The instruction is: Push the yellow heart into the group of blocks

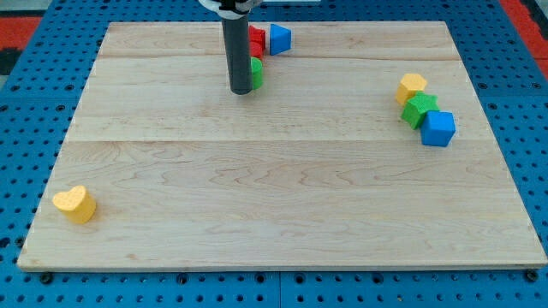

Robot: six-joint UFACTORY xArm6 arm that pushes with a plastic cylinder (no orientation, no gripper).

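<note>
Yellow heart [74, 204] at view's bottom left, my tip [241, 91] far off, touching green block [255, 73], no claw.

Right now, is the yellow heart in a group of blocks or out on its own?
Out: the yellow heart lies alone near the view's bottom left, far from my tip and both clusters.

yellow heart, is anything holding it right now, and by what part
Nothing holds it. The yellow heart lies alone at the view's bottom left, far from my tip, which stands at the view's top beside a green block. The rod can only push.
</note>
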